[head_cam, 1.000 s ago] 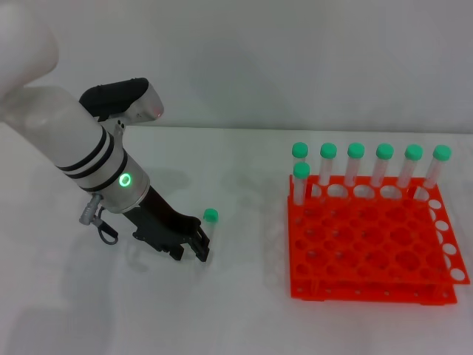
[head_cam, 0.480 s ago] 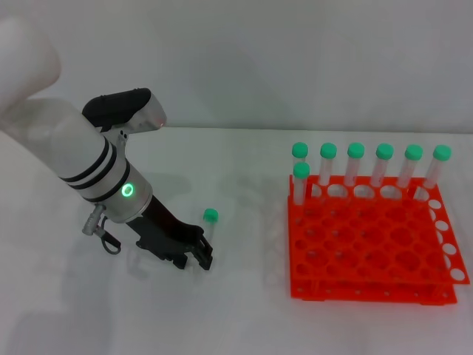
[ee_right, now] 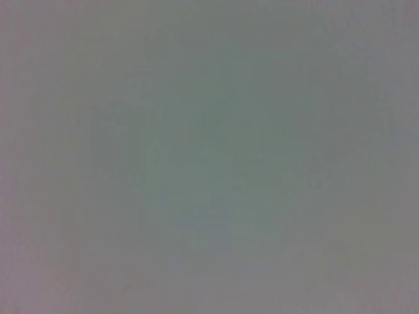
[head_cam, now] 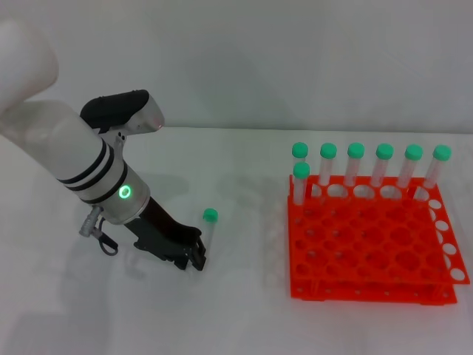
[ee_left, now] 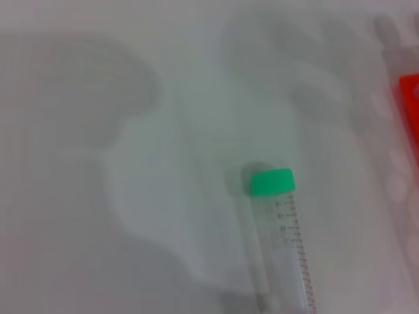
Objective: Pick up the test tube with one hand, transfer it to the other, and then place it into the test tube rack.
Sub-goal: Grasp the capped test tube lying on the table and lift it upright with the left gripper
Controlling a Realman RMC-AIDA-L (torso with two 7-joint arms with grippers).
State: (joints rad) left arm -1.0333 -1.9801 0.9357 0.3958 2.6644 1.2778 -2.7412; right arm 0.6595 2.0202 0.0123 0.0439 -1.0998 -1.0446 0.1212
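While the test tube (head_cam: 208, 231) lies flat on the white worktop (head_cam: 244, 310), the left gripper (head_cam: 194, 255) sits low over it, at about 9 o'clock from the orange-red test tube rack (head_cam: 373, 248). Its black fingers (head_cam: 198, 259) reach the tube's clear lower end, but whether they are spread around it or pinching it cannot be told from the head view. The tube's green cap (head_cam: 211, 215) points toward 12 o'clock, away from the gripper, and stays clear of the fingers. The left arm (head_cam: 89, 166), white-silver with black bands and a small green light (head_cam: 126, 193), slopes down from 10 o'clock toward the tube.

In the left wrist view the tube (ee_left: 281, 248) lies on the worktop with its green cap (ee_left: 272, 181) at the far end and printed markings running down its clear body; none of the gripper's own fingers appear there. An edge of the rack (ee_left: 410, 104) shows at the side of that view.

The rack stands well apart from the tube, at about 3 o'clock from it. Six green-capped tubes (head_cam: 355, 164) stand upright along its far row, and a seventh (head_cam: 300, 183) stands one row nearer at the left end.

The right gripper is nowhere in the pictures; the right wrist view is a blank grey field.
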